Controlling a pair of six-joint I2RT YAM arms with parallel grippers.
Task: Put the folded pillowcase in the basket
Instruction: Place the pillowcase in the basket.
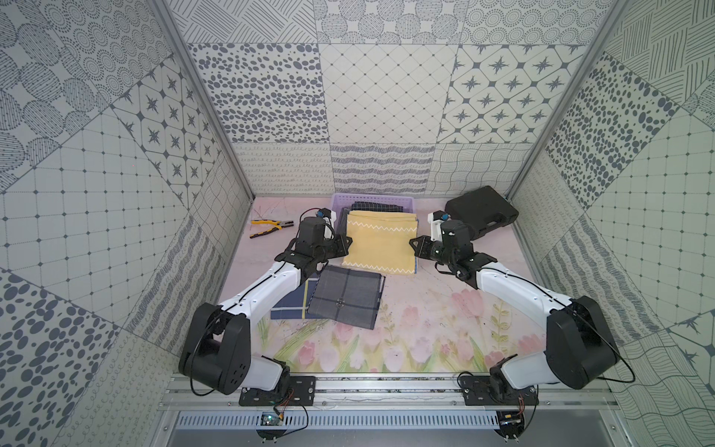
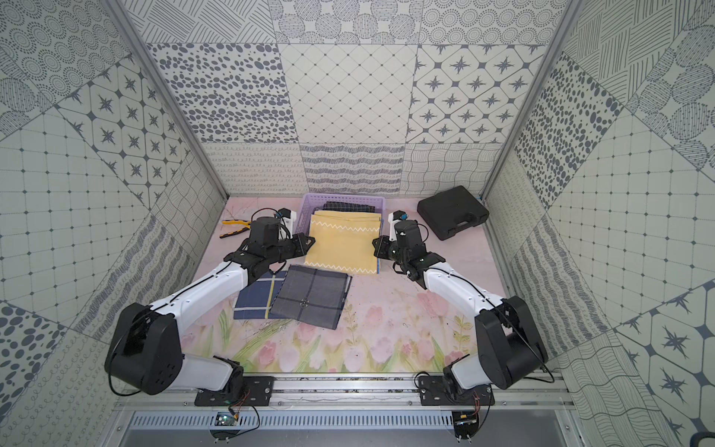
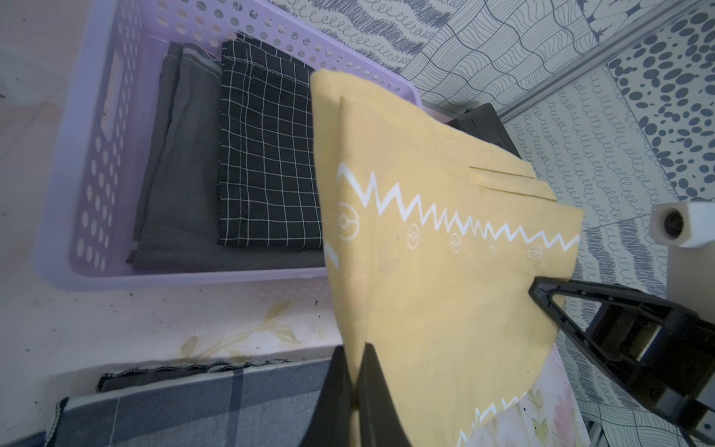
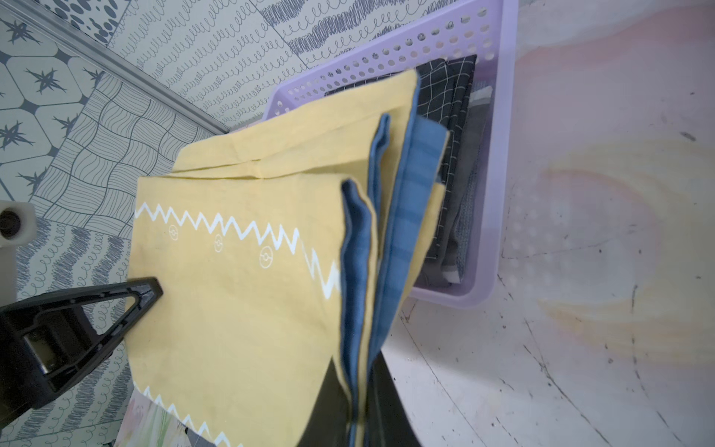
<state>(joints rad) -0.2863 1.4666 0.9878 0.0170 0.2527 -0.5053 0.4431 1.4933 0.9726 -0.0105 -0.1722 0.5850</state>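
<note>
Fingers [image 3: 376,394] of L gripper [image 3: 354,347] are shut on one side edge of the pillowcase [image 1: 381,244]. R gripper [image 4: 356,367] is pinched on the opposite edge. Cloth hangs btwn them off the table, far end over the near part of the basket [image 1: 339,198], near end short of the rim. Step: carry fwd & lower in. Move both arms together w/ const spacing so the folds don't slip. Clear the near rim w/ the trailing edge, then let go both sides at once onto the dark cloths [image 3: 267,154] inside. Look: yellow, white zigzag trim w/ small circle motifs, blue inner layers showing at R-side edge. Soft, prob. sags if slack.
</note>
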